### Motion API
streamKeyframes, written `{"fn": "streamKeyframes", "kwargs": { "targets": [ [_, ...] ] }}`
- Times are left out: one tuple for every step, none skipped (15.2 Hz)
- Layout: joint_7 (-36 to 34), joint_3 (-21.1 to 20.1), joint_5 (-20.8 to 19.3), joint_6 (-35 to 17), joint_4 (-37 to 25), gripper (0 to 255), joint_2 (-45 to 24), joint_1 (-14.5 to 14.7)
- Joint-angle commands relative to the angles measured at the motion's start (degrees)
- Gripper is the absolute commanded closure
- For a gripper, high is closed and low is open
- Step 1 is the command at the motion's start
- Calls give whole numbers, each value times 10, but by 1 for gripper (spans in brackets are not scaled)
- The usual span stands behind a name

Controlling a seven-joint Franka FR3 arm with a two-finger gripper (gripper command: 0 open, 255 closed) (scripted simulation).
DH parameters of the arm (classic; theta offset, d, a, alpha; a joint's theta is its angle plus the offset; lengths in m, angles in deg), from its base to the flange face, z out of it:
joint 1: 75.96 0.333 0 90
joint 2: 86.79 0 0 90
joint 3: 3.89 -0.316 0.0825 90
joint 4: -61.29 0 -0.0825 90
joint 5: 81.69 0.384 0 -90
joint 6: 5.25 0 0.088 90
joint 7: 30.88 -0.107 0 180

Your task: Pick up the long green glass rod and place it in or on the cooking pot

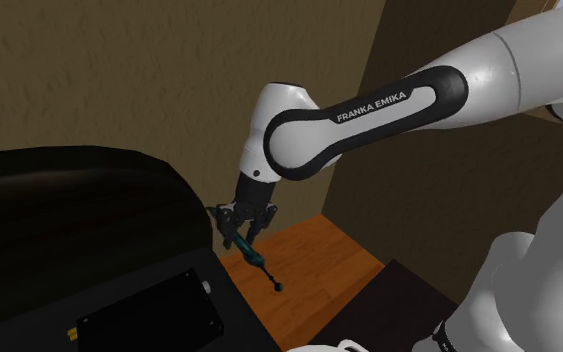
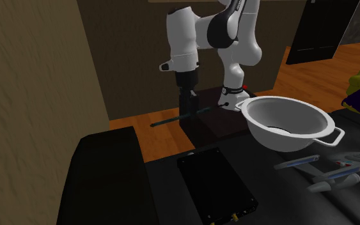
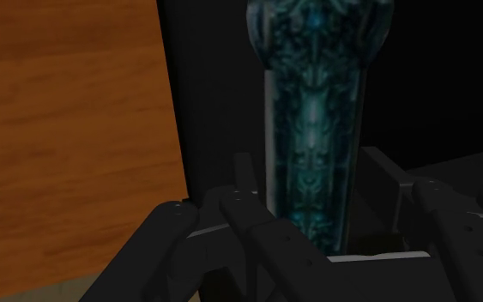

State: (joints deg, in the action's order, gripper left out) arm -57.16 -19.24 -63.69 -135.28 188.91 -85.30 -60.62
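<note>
Shoulder view first, from its left: the dark bench (image 1: 79, 215) ends at a strip of wooden floor (image 1: 319, 255), and over that edge the tool (image 1: 247, 226) hangs with the long green rod (image 1: 265, 270) clamped crosswise in it. The rod slants down toward the floor, one end poking out past the fingers and the longer part trailing on the other side. That suits a lift: the rod is clear of both floor and bench, so it can be swung sideways without dragging. In the wrist view the two fingers (image 3: 241, 193) sit against the rod's sides. It is dim there, but they appear closed on it, not merely beside it. In the second exterior view, moving rightward from the rod and tool, the bench carries a flat black box (image 2: 215, 185), then the white cooking pot (image 2: 300, 112) with its handle close to the rod's end in the picture, then a grey model spaceship (image 2: 328, 169). The pot's mouth faces up and open, ready to take the rod. Count: one rod, one pot, one box, one spaceship, one tool.
</note>
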Motion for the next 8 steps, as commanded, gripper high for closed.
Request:
{"fn": "streamKeyframes", "kwargs": {
  "targets": [
    [-4, 0, -1, 15, -6, 255, 9, 0],
    [-5, 1, -1, 23, -10, 255, 13, -1],
    [-7, 1, -2, 30, -14, 255, 16, -1],
    [-8, 2, -3, 38, -19, 255, 20, -1],
    [-10, 2, -3, 45, -23, 255, 23, -2],
    [-11, 2, -4, 53, -27, 255, 26, -2],
    [-13, 3, -4, 60, -32, 255, 30, -2],
    [-14, 3, -5, 68, -37, 255, 32, -3]
  ]
}}
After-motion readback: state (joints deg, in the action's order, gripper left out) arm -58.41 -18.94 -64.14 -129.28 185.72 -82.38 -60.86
